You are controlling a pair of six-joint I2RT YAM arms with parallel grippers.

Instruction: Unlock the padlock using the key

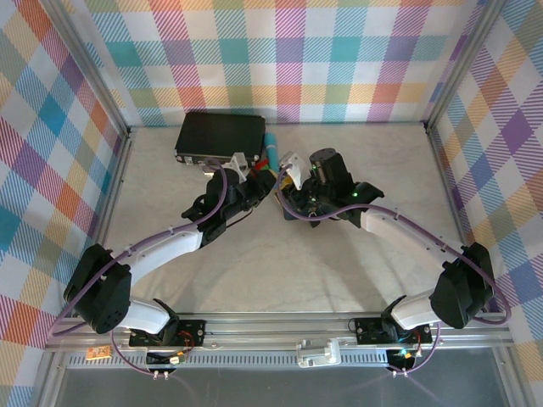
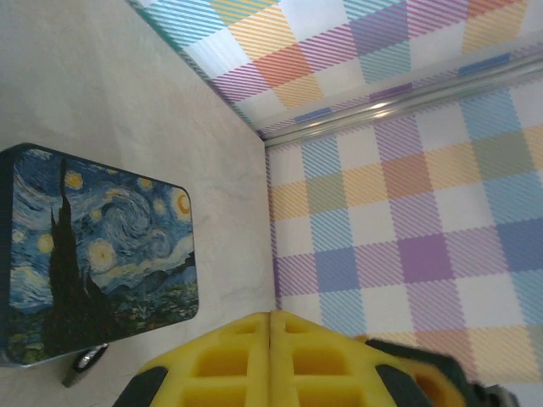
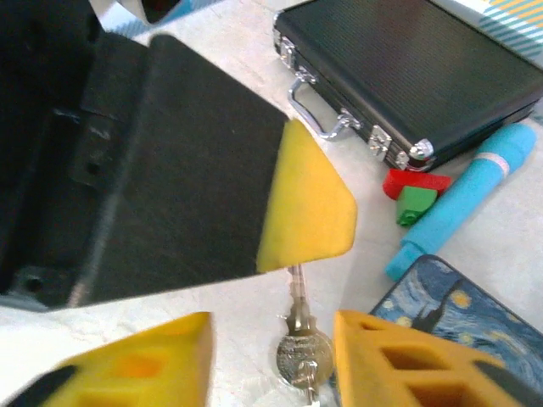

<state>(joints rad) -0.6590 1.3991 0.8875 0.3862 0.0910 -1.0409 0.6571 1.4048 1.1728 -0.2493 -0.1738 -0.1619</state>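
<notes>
Left gripper [image 2: 270, 324]: yellow fingers pressed together, no gap at the seam. In the right wrist view the key [image 3: 297, 315] runs out from under its tip, so it looks pinched by the blade end.

Right gripper [image 3: 271, 329]: fingers spread wide, the key's round head between them and close to one finger. I can't tell if it touches.

Both grippers meet mid-table [image 1: 339, 271], just near of the black case [image 3: 407, 76].

Teal tube [image 3: 462, 203] and red piece [image 3: 414, 181] with green piece [image 3: 416, 205] lie beside the case.

The painted tin [image 2: 102, 254] sits flat close by.

A small silver-grey piece at the tin's edge is probably the padlock [image 2: 85, 366] — too cropped to be sure.
</notes>
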